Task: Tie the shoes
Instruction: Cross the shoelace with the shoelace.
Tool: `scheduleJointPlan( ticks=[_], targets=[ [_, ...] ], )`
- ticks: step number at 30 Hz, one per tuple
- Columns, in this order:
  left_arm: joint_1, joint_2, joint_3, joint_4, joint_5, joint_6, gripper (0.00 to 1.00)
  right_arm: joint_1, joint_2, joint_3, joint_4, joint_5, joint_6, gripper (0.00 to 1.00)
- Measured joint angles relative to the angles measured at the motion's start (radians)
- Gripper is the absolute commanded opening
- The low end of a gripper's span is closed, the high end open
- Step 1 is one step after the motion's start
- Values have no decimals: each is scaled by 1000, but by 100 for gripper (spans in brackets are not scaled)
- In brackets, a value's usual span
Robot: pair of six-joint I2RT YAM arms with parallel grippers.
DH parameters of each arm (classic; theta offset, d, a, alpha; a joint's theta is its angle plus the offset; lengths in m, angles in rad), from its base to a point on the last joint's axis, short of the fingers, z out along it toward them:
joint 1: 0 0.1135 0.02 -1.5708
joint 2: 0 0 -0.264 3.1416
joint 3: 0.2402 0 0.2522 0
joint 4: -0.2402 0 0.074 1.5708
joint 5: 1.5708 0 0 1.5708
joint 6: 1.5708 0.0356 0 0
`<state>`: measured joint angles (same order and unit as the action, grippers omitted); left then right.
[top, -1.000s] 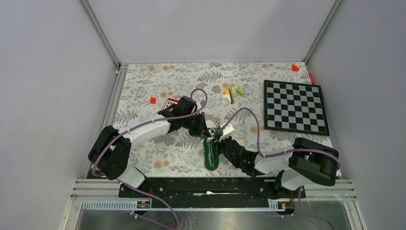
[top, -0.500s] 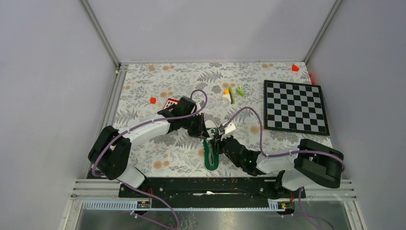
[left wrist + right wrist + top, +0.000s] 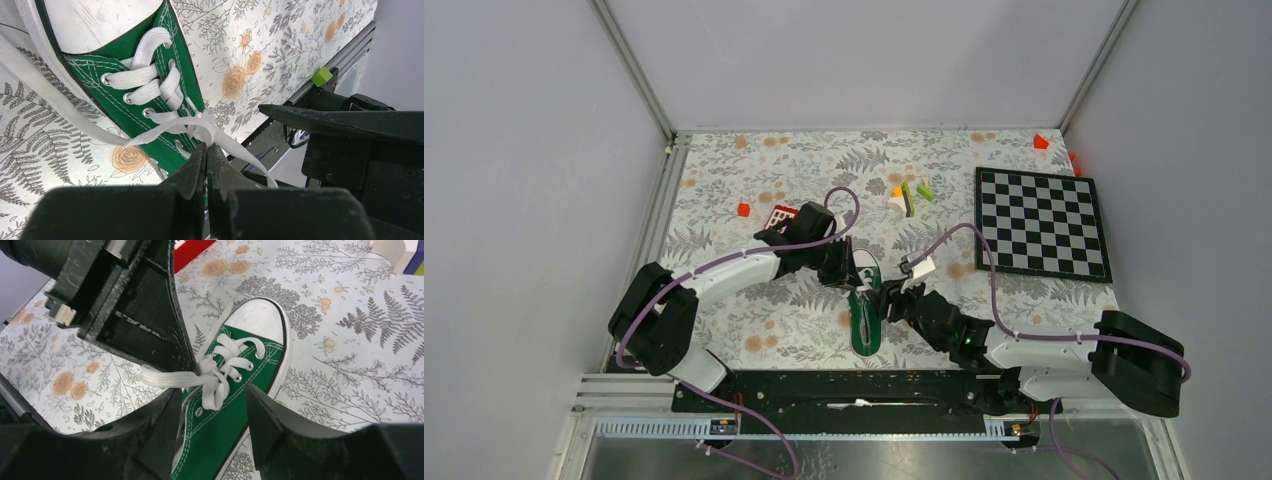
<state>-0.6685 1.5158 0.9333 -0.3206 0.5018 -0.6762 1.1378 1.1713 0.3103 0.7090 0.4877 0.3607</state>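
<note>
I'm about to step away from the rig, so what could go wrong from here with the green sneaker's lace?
The left jaws pinch the lace only at their very tips, so it may slip free on a pull. Nothing visibly pins the sneaker; a tug could drag it across the cloth instead. The right jaws stand open just above the sneaker, close beside the left ones, so they might collide.

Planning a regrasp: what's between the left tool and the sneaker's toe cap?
Left wrist view: only crossed laces on the sneaker's green upper; left tool pinches them.
</note>
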Motion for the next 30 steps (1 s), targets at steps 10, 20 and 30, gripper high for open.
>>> scheduleJointPlan(
  ticks=[10,20,30],
  targets=[
    [0,10,0,0,12,56,0,-36,-104,-79,-80,-32,93,29],
    [0,11,0,1,23,59,0,-39,64,-60,-52,-114,197,12],
    [0,11,0,1,28,59,0,-39,113,-19,-16,-131,209,11]
  ],
)
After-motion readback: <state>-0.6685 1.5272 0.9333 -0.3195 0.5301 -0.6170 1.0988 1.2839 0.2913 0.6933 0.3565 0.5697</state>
